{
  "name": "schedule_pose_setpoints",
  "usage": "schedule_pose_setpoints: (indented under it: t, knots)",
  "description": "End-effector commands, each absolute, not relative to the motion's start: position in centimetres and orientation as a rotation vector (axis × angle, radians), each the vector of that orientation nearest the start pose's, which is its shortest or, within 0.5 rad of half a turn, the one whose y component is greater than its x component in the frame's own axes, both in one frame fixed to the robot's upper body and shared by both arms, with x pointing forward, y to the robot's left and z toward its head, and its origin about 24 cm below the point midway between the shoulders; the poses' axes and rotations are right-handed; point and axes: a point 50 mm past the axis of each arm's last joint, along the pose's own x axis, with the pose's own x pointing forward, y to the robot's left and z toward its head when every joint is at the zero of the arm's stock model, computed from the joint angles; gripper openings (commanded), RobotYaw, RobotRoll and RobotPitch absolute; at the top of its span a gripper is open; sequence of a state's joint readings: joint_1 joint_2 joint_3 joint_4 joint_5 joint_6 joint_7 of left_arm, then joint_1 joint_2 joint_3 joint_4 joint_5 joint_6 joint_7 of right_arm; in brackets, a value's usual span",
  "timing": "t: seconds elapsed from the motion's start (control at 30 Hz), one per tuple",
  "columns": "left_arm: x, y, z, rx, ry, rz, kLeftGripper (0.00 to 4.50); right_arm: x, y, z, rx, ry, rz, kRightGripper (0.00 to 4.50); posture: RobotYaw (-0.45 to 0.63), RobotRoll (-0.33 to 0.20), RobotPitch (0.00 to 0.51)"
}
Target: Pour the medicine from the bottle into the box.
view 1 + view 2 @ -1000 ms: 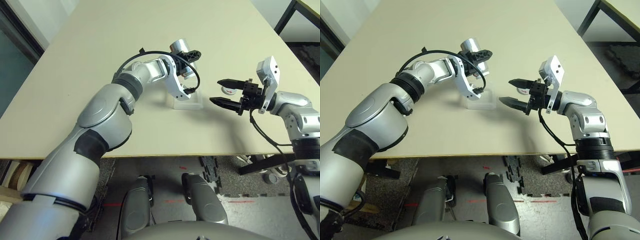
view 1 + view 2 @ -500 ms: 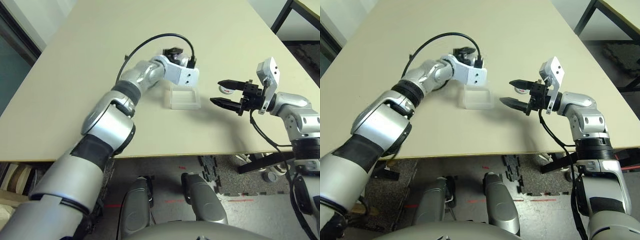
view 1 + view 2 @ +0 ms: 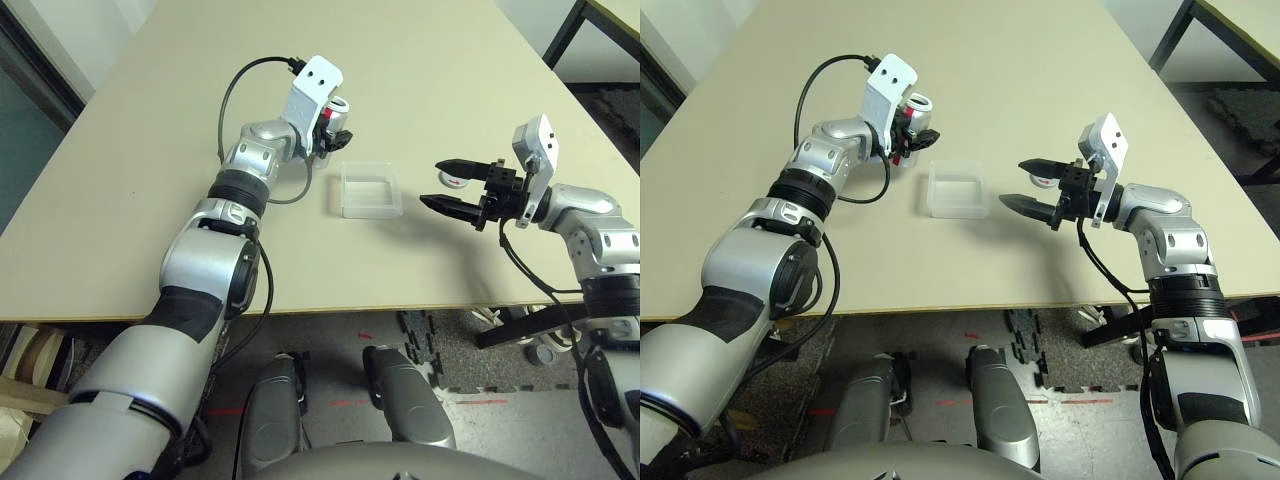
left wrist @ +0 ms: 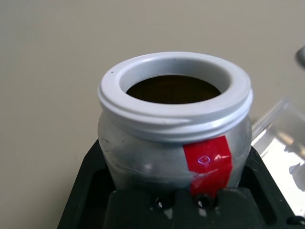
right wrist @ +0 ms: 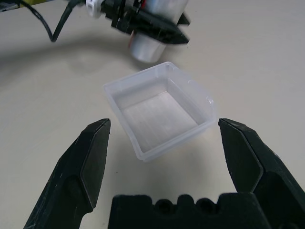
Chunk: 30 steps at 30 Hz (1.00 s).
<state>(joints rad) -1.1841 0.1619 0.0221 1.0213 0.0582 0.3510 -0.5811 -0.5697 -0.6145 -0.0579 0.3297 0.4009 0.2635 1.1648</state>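
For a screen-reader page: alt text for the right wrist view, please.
Clear square box on a table, ahead of the right gripper's open fingers; beyond it, the left gripper grips a bottle.

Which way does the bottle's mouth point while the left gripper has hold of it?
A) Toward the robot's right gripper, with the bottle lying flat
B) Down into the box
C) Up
C: the bottle is roughly upright in the left gripper, with its round mouth uppermost and the box off to the side.
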Motion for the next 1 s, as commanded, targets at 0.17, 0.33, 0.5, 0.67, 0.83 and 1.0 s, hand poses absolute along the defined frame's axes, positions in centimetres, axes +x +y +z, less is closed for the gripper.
schedule_pose_setpoints:
  t: [0.17, 0.33, 0.5, 0.67, 0.83, 1.0]
  knots:
    - [41.2, 9.4, 16.7, 0.325, 0.240, -0.587, 2.79, 32.1, -22.3, 15.5, -0.153, 0.057, 1.042, 4.50, -0.23, 0.000, 0.137]
    - [41.5, 8.6, 17.9, 0.893, -0.020, -0.517, 2.79, 32.0, -22.3, 15.4, -0.152, 0.059, 1.039, 4.50, -0.23, 0.000, 0.133]
    - [41.0, 5.7, 19.7, 1.780, -0.551, -0.422, 2.79, 32.0, -22.3, 15.1, -0.155, 0.060, 1.036, 4.50, -0.24, 0.000, 0.131]
    - [40.3, 3.0, 20.5, 2.062, -0.891, -0.450, 2.79, 31.9, -22.2, 15.0, -0.152, 0.058, 1.035, 4.50, -0.24, 0.000, 0.135]
    - [39.7, 1.4, 20.5, 2.254, -1.086, -0.552, 2.79, 32.0, -22.1, 15.1, -0.147, 0.056, 1.033, 4.50, -0.24, 0.000, 0.144]
    - [39.7, 1.1, 21.0, 2.328, -1.137, -0.563, 2.79, 32.0, -22.2, 15.1, -0.143, 0.056, 1.033, 4.50, -0.24, 0.000, 0.148]
